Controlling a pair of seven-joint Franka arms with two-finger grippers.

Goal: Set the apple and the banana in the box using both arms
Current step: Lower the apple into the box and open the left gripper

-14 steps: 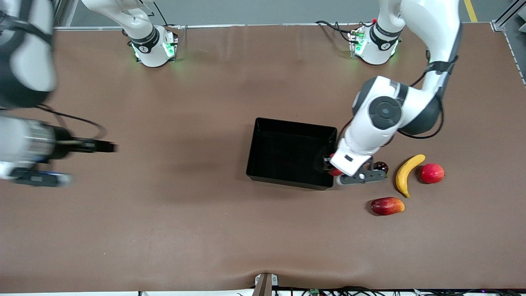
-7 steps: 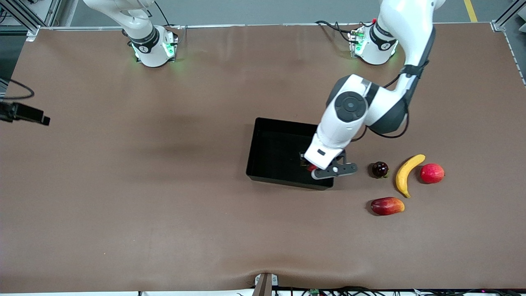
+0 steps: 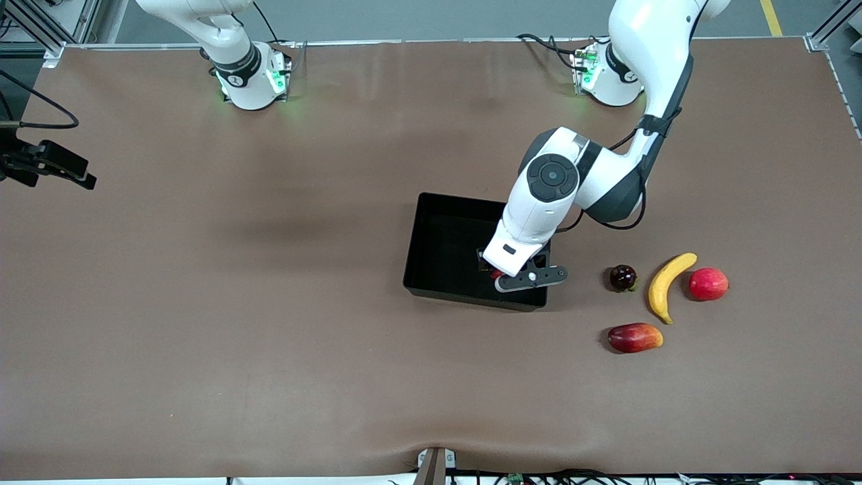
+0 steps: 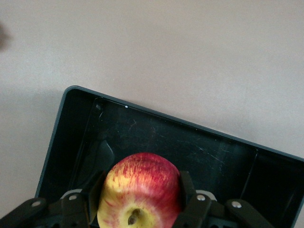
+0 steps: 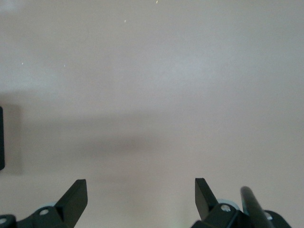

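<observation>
Since a second ago the left arm has swung from the box's corner toward its middle, so the left gripper (image 3: 500, 274) now hangs over the box (image 3: 431, 250) interior rather than over its wall at the left arm's end. From the front only a sliver of red shows under the wrist, but the left wrist view makes it plain: both fingers (image 4: 189, 192) are clamped on the apple (image 4: 139, 191), stem dimple and yellow patch toward the camera, with the glossy black floor of the box below it. The right arm has also pulled away, and the right gripper (image 3: 50, 165) now sits at the edge of the front view over the right arm's end of the table; its wrist view shows the jaws standing wide apart over bare brown table (image 5: 152, 85) (nothing between them). The banana (image 3: 667, 286) lies on the table toward the left arm's end, well apart from the box, between a small dark round fruit (image 3: 623, 277) and a smooth red round fruit (image 3: 708, 283), with a red-and-orange elongated fruit (image 3: 634, 337) nearer the front camera.
</observation>
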